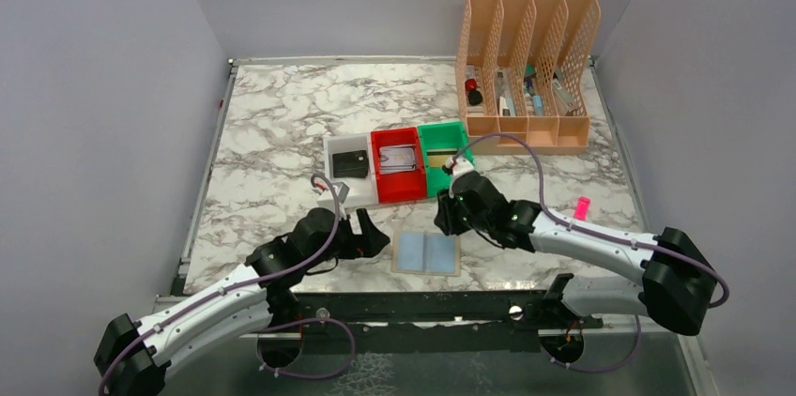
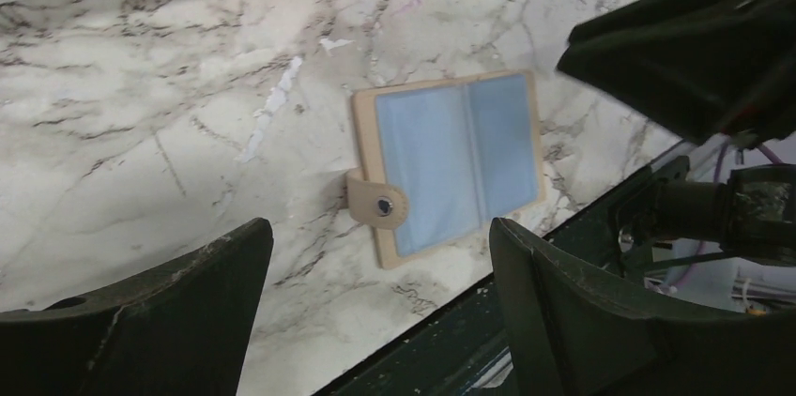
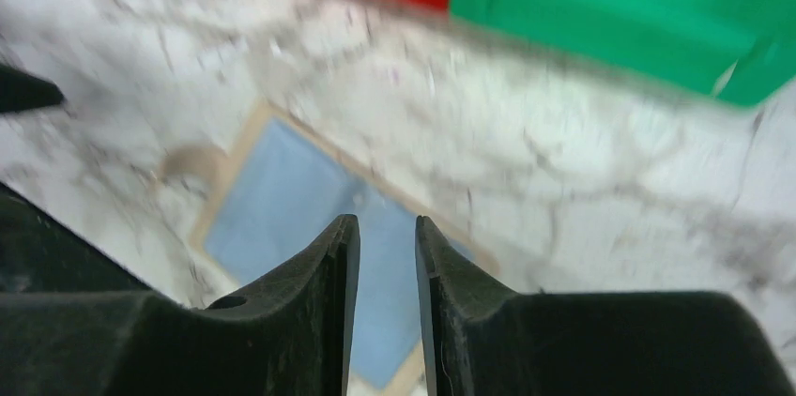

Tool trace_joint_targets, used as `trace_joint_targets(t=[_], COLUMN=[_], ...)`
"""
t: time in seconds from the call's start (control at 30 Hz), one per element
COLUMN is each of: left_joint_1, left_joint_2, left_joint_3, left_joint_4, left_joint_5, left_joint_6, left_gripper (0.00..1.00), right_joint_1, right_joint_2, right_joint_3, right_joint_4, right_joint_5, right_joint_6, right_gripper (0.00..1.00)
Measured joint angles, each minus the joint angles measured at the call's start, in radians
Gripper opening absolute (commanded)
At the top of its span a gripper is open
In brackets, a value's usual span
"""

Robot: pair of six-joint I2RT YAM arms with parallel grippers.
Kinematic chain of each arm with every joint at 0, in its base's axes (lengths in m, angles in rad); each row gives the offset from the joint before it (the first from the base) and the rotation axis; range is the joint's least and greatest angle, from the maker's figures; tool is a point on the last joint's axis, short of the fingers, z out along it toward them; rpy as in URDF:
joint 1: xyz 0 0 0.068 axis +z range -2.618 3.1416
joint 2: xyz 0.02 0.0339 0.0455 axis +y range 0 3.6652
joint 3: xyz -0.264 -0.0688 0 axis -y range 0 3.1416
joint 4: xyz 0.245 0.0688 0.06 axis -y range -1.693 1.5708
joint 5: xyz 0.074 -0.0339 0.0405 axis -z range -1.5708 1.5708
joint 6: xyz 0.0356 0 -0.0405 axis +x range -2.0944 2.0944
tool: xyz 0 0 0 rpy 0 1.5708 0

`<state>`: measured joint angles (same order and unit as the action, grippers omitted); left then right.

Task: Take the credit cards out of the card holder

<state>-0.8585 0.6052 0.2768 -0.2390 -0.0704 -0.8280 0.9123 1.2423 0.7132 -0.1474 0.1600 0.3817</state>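
Marbled counter (image 1: 272,124) carries everything; ref pt here is the card holder (image 1: 427,252). Biggest item is a peach file organizer (image 1: 526,68), standing well behind & to the right of the holder, w/ small odds in its slots. A row of 3 trays sits just behind the holder: white tray (image 1: 329,152) behind-left, red tray (image 1: 402,195) straight behind, green tray (image 1: 441,129) behind-right. Next, the left end effector (image 2: 380,227) hovers just left of the holder, jaws spread wide, nothing btwn them. Then the right end effector (image 3: 385,222) hangs over the holder's back-right part, pointing down at it, jaws only a narrow slit apart & gripping nothing. The holder itself lies opened flat near the counter's front edge, blue-grey inside facing up. The black credit card (image 1: 350,163) lies in the white tray & the silvery grey credit card (image 1: 399,159) in the red one, both apart from the holder. Green tray holds a gold card. The snap tab (image 2: 377,204) sticks out from the holder's left edge. A small pink item (image 1: 582,206) sits off to the holder's right, well apart.
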Motion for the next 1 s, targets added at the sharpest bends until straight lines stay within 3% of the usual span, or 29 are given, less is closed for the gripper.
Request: trace_joint_targets(t=[0.13, 0.43, 0.7, 1.0], left_joint_1=[0.000, -0.049, -0.188, -0.208], left_joint_2=[0.031, 0.172, 0.306, 0.484], left_joint_3=[0.029, 0.059, 0.093, 0.125], left_joint_4=[0.047, 0.149, 0.192, 0.224], left_joint_5=[0.062, 0.134, 0.103, 0.060], left_joint_6=[0.015, 0.026, 0.021, 0.021], left_gripper=[0.86, 0.84, 0.84, 0.83], right_joint_1=[-0.003, -0.003, -0.003, -0.003], right_joint_2=[-0.073, -0.109, -0.061, -0.045], right_joint_3=[-0.126, -0.231, -0.231, -0.225], right_joint_4=[-0.086, -0.086, -0.087, -0.087], right_joint_5=[-0.082, -0.163, -0.138, -0.111], right_joint_6=[0.148, 0.345, 0.423, 0.448], right_gripper=[0.35, 0.35, 0.35, 0.35])
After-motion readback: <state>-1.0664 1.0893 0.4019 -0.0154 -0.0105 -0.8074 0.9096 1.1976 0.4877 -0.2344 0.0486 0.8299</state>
